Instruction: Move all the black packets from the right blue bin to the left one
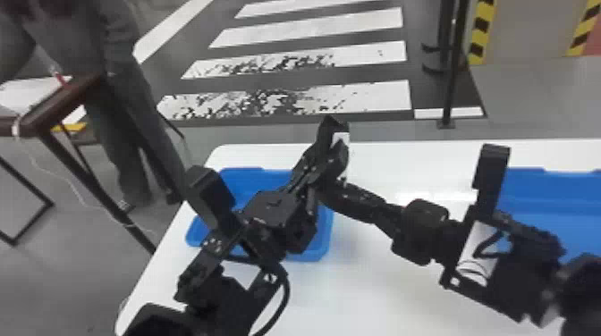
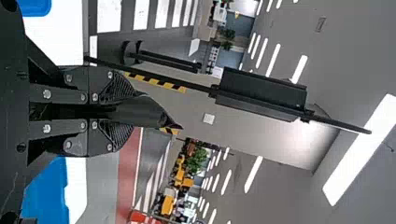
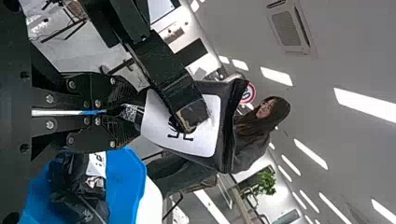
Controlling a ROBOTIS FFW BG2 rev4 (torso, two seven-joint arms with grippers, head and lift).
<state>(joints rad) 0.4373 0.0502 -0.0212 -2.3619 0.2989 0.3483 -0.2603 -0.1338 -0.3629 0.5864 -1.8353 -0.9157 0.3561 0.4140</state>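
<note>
While both arms meet near the left blue bin, black packet is held high between them: right gripper closed on one end, left gripper pinched across its labelled face. Left arm looks better placed for lowering.

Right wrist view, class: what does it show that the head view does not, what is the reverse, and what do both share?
Right wrist view: the printed front of the label, other black packets lying in a bin, and a ceiling unit.
Head view: the right blue bin and a floor post.
Both: the raised packet and, it seems, the left blue bin.
</note>
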